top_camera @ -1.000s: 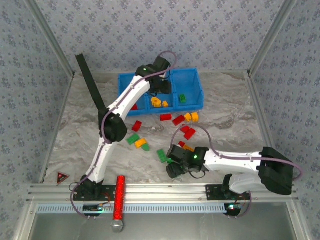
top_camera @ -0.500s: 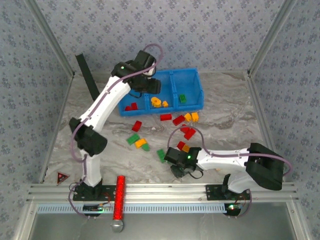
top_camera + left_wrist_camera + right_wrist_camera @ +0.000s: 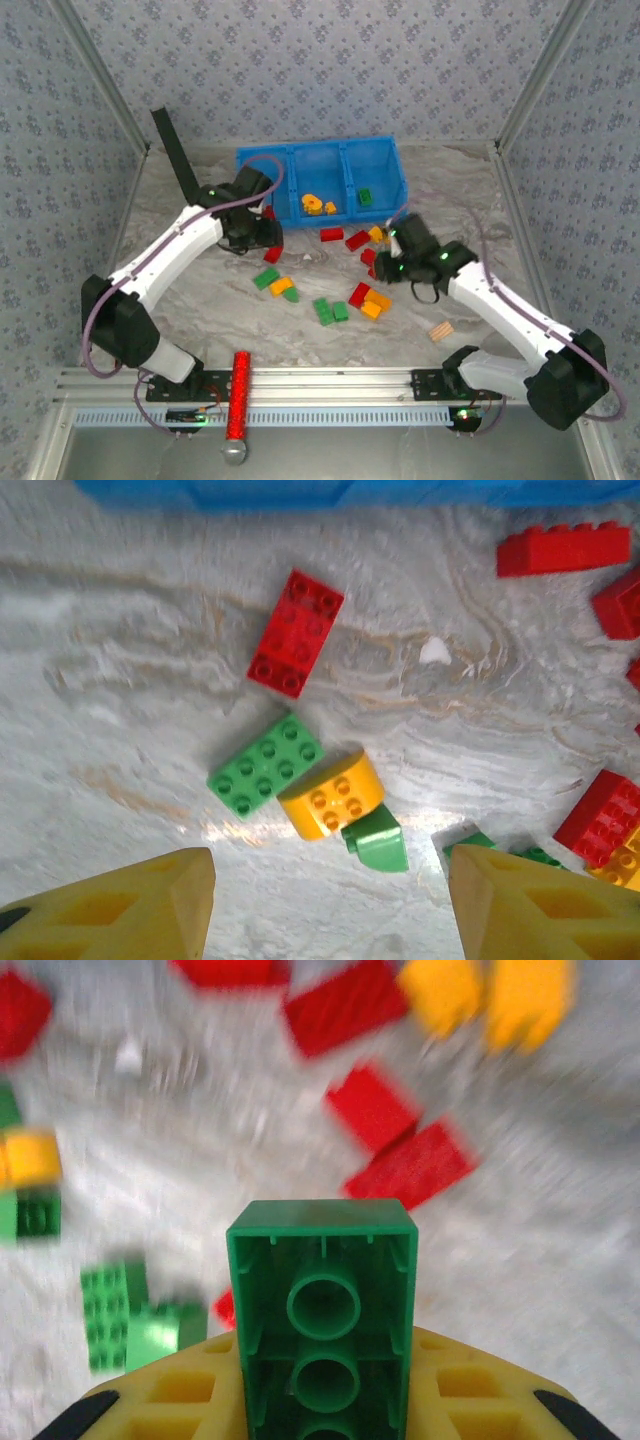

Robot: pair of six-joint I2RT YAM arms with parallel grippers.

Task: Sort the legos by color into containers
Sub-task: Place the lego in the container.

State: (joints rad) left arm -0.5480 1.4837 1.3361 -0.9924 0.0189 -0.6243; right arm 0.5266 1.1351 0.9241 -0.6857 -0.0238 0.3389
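Loose legos lie in front of the blue container bin: a red brick, a green brick, a round orange piece, two green bricks and red and orange ones. The bin holds a red brick on the left, orange pieces in the middle and a green brick on the right. My left gripper hangs open at the bin's front left corner, above the red brick, green brick and orange piece. My right gripper is shut on a green brick, hollow side facing the camera.
A tan wooden block lies near the right arm. A long red studded bar rests on the front rail. A black strip leans at the back left. Patterned walls close in the table.
The right gripper shut on a green brick near the front and carried it up and right toward the bin. The left arm pulled back from over the bin to its front left corner.
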